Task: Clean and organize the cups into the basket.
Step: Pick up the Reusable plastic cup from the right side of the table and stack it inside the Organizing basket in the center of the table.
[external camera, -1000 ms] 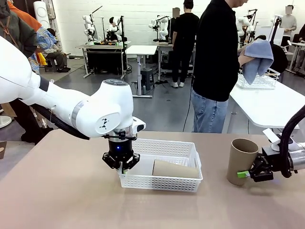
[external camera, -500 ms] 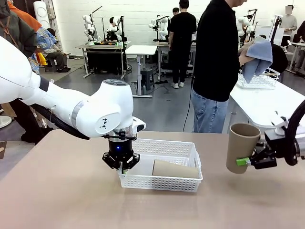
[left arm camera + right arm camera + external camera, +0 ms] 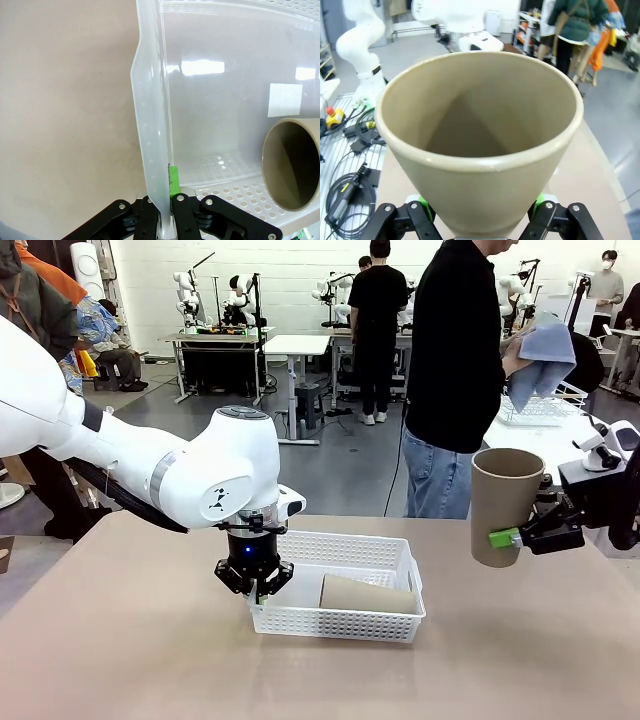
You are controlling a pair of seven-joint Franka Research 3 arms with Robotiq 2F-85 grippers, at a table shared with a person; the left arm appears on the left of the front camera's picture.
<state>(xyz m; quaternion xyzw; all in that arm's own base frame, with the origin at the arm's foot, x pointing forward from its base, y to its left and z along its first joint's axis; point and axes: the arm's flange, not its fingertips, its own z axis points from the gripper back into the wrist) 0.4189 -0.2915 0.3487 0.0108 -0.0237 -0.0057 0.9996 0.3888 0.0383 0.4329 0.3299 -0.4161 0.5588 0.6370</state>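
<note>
Now the right end effector [image 3: 515, 537] grasps a tan cup [image 3: 503, 505] low on its wall, upright and clear of the desk [image 3: 120, 660], out at three o'clock from the basket [image 3: 380, 550], where a second tan cup [image 3: 365, 593] lies toward five o'clock. Left end effector [image 3: 256, 585] is clenched on the basket's nine o'clock wall. Risk: that low pinch could let the tall cup tip, or it clips the rim going in.

A matt, cardboard-like finish is being shown by the tall tan tapered tumbler [image 3: 505, 505] and by the second tan tumbler [image 3: 365, 593]. Glossy patches of light are being thrown back by the smooth floor of the shallow white perforated plastic basket [image 3: 210, 100]. Light is being dulled by the smooth matt beige tabletop [image 3: 130, 660].
</note>
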